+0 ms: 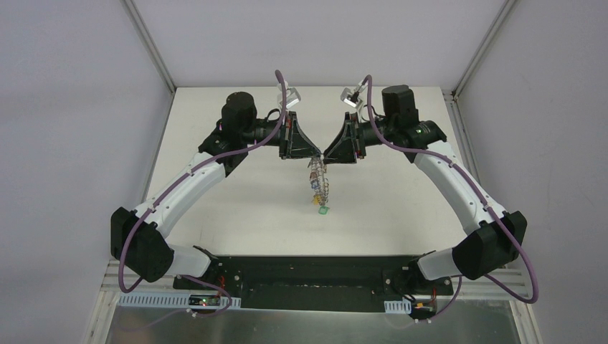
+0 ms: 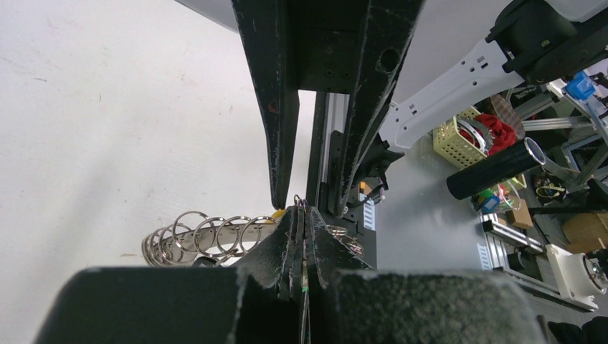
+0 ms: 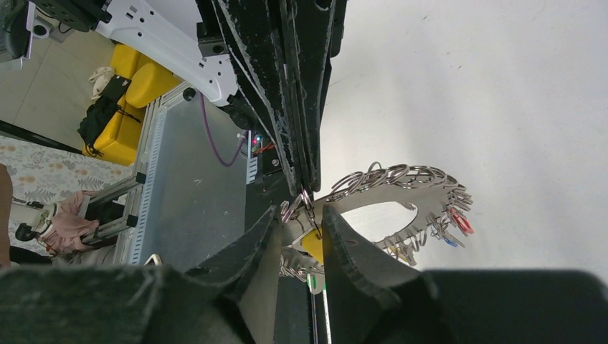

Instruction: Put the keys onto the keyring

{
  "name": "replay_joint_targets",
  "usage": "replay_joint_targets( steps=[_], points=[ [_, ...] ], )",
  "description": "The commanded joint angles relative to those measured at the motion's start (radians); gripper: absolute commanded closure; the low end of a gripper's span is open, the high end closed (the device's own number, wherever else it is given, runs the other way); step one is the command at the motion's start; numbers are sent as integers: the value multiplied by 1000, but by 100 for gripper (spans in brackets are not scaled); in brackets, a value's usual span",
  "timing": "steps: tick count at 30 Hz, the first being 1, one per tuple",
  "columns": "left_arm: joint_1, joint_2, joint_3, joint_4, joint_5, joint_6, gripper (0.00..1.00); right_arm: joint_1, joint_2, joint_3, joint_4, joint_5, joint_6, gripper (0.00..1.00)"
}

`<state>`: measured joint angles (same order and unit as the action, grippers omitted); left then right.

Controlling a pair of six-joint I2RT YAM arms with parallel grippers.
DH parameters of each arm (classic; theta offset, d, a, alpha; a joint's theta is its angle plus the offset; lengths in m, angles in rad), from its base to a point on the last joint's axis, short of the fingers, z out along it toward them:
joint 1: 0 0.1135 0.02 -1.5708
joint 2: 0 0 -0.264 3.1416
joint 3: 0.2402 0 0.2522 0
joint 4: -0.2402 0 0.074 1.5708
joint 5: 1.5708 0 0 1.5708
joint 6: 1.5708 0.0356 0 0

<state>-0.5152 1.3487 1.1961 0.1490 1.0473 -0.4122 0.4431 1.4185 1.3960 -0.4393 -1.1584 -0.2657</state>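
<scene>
The left hand point(image 2: 301, 215) is clamped on the keyring point(image 3: 429, 195), hanging it clear of the surface point(image 3: 502, 107) for access; the right hand point(image 3: 301, 212), spread apart, straddles the metal ring at the left hand's tips.

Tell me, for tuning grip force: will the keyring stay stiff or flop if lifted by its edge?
The keyring hangs flat and unbent from the left gripper, so it is probably stiff. Its wire loops and keys dangle freely and will likely swing. The thin bare metal may slip.

Keyring point(image 3: 401, 193) near edge hidden behind right jaws; keys point(image 1: 319, 188) too small overhead.
</scene>
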Motion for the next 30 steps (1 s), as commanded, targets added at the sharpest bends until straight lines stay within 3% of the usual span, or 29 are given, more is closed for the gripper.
replay_joint_targets(
  steps=[1, 12, 16, 19, 23, 30],
  points=[
    [11, -31, -2, 95, 37, -35, 100, 7, -24, -1, 57, -43, 25, 74],
    [17, -30, -6, 94, 27, -37, 100, 12, -22, 2, 61, -47, 30, 100],
    [17, -31, -6, 77, 40, -19, 100, 19, -20, 42, -11, -10, -26, 100],
    [16, -33, 40, -101, 45, 141, 100, 55, -11, 106, -143, 92, -139, 100],
    [17, -32, 122, -341, 6, 322, 85, 111, 13, 160, -247, 178, -224, 100],
    [4, -18, 160, -470, -1, 451, 68, 145, 30, 187, -282, 223, -257, 100]
  ],
)
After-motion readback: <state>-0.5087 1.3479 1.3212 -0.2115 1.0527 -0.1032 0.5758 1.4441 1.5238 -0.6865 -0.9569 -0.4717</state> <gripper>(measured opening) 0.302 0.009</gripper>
